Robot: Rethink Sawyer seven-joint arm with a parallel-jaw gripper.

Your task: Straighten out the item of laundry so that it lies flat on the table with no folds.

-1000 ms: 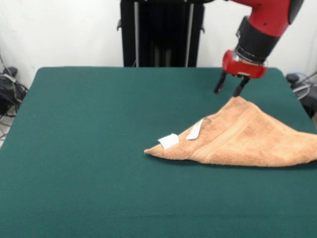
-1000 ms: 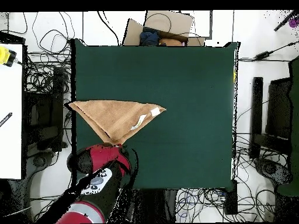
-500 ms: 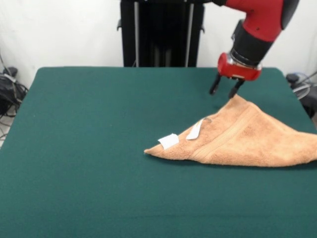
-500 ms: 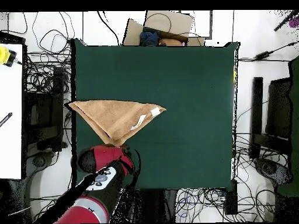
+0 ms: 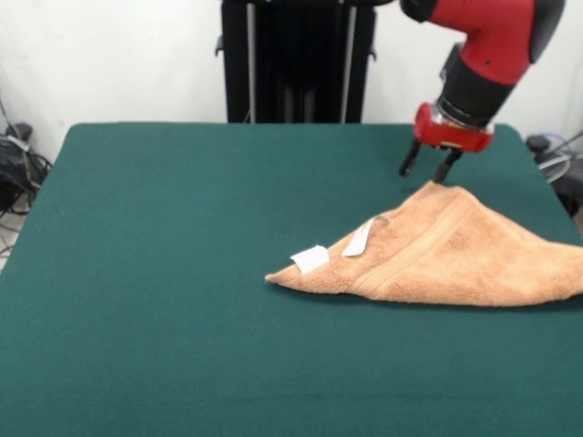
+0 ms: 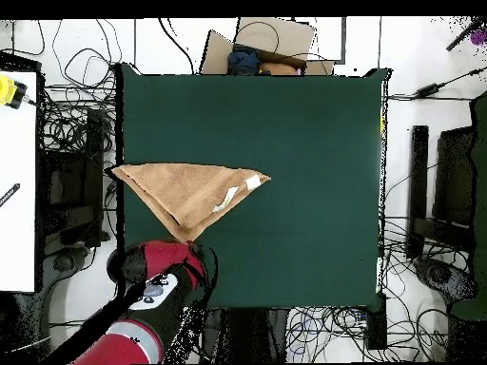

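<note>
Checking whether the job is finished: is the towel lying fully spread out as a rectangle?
No: the towel lies folded into a triangle on the green table.

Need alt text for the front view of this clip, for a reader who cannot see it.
An orange-tan towel lies folded into a triangle on the right side of a green table, two small white tags at its left tip. A red and black arm comes down from the upper right, its open gripper just above the towel's far corner, holding nothing.

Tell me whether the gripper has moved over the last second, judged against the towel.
Yes. In the front view the gripper, fingers open, swung left from the towel peak, then back right, ending just above that peak.
</note>
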